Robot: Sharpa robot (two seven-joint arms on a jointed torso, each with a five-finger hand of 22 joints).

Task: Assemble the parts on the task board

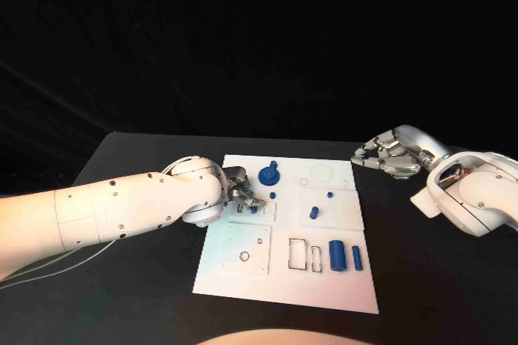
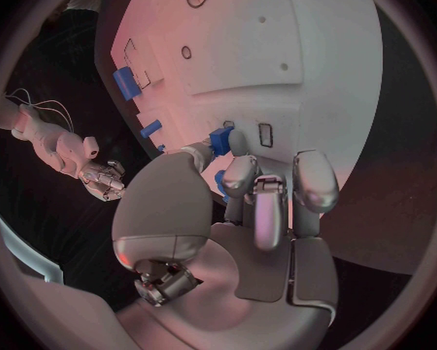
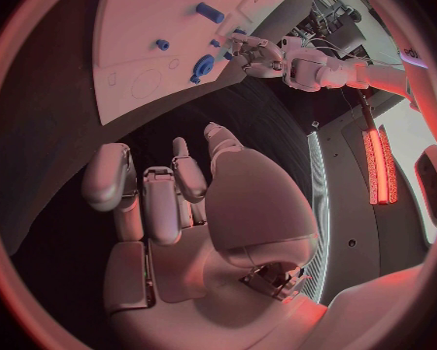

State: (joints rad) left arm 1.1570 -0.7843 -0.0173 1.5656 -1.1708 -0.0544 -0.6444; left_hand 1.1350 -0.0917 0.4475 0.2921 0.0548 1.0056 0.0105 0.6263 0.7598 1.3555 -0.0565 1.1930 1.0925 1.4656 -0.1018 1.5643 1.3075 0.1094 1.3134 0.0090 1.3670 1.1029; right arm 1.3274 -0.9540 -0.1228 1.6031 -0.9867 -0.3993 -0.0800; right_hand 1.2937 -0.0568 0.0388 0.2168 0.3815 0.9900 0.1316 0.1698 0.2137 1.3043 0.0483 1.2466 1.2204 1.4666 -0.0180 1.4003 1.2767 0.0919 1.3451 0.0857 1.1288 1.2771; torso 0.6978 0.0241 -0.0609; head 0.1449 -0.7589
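The left arm, smooth white casing with small dark dots, comes in low across the matte black table and ends at the left edge of the task board. Its left hand, jointed silver metal, sits over the board's upper left part; from the wrist camera the fingers curl down against the white surface with a small blue part right at their tips. I cannot tell whether the part is pinched or only touched.

The board is a flat white rectangular plate with a raised square panel, thin outlined rectangles and small round holes. Just right of the left hand stands a round blue gear-like part with a peg on top. Further right are two small blue pegs near the board's middle, and lower down two blue cylinders lie side by side beside the outlined slots, the right one thinner.

The board's lower left and upper right corners are bare white, and black table runs free along its near edge and on both sides.

At the right, the right hand hangs off the board's upper right corner, over black table, apart from every part. Its silver fingers are curled inward with nothing between them. Its white arm bends back to the right edge.
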